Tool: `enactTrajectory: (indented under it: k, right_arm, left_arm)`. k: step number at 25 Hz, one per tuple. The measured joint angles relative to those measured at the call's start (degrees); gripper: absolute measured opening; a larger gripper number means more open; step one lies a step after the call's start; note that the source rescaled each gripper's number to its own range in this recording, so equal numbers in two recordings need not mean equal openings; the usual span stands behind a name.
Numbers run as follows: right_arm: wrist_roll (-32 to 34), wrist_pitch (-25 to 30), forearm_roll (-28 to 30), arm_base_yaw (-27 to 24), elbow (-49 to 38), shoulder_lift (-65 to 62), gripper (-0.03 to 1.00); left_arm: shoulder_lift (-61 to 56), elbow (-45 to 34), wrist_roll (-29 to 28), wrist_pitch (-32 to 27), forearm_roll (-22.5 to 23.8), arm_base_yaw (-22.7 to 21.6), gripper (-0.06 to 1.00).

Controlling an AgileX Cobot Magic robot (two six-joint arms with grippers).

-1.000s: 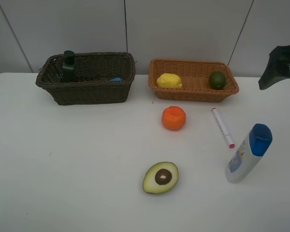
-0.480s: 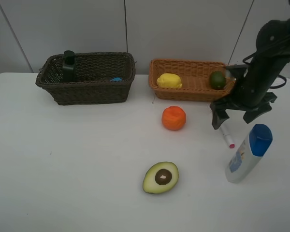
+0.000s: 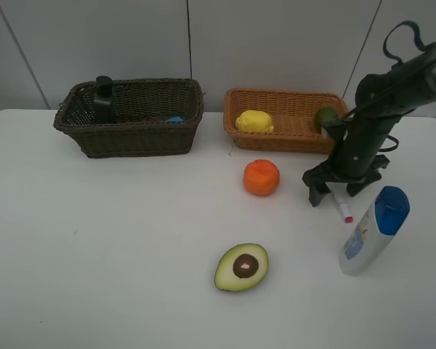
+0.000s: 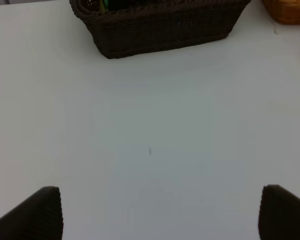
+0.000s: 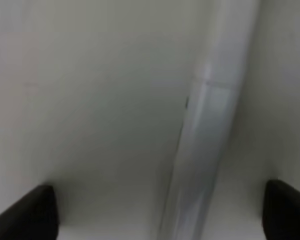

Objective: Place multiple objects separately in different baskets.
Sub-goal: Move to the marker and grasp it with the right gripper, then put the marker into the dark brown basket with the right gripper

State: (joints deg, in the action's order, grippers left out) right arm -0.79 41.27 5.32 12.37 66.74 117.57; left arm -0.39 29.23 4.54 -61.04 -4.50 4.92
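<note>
**Right gripper spread over the pen, nothing gripped yet; several hazards noted.**

The right gripper [image 3: 339,190] is low over the white table [image 3: 131,240], jaws apart on either side of the white pink-tipped pen [image 3: 344,210], which lies flat just in front of the light orange-brown shallow wicker basket [image 3: 276,142]. In the blurred wrist view the pen [image 5: 205,150] sits off the middle of the gap, so one finger is likely to reach it first and roll or skew it. A slim round body may also slip out, or be pinched near one end and droop. The tilted white blue-capped bottle [image 3: 370,233] stands near the arm and could be toppled by a sideways move. The left gripper [image 4: 160,217] is apart over bare table, holding nothing.
</note>
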Motion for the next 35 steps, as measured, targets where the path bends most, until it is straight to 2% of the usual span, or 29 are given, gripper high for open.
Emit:
enactTrajectory:
  k: [5,6,12,16,18,20,22,26,30,33,35]
  right_arm:
    - [0.00,-0.12,-0.13,0.00,0.41,0.42,0.06]
    - [0.00,-0.12,-0.13,0.00,0.46,0.42,0.00]
    - [0.00,0.59,0.68,0.00,0.40,-2.18,0.00]
    - [0.00,0.30,-0.06,0.00,0.40,-11.21,0.00]
    - [0.00,-1.73,-1.24,0.02,0.40,-16.22,0.00]
    - [0.00,-4.94,-2.98,0.53,0.40,-21.09,0.00]
    - [0.00,-10.53,-5.32,2.33,0.40,-24.35,0.00]
    - [0.00,-21.92,-9.22,9.04,2.97,-25.41,0.00]
    - [0.00,-34.04,-10.88,17.35,9.35,-19.12,0.00]
    - [0.00,-39.77,-11.29,22.44,17.15,-10.85,0.00]
    - [0.00,-41.27,-11.29,24.75,23.53,-4.16,0.00]
  left_arm:
    - [0.00,0.00,0.00,0.05,0.00,0.00,1.00]
    - [0.00,0.00,0.00,0.05,0.00,0.00,1.00]
    - [0.00,0.00,0.00,0.05,0.00,0.00,1.00]
    - [0.00,0.00,0.00,0.05,0.00,0.00,1.00]
    - [0.00,0.00,0.00,0.05,0.00,0.00,1.00]
    - [0.00,0.00,0.00,0.05,0.00,0.00,1.00]
    - [0.00,0.00,0.00,0.05,0.00,0.00,1.00]
    - [0.00,0.00,0.00,0.05,0.00,0.00,1.00]
    - [0.00,0.00,0.00,0.11,0.00,0.00,1.00]
    - [0.00,0.00,0.00,0.11,0.00,0.00,1.00]
    - [0.00,0.00,0.00,0.11,0.00,0.00,1.00]
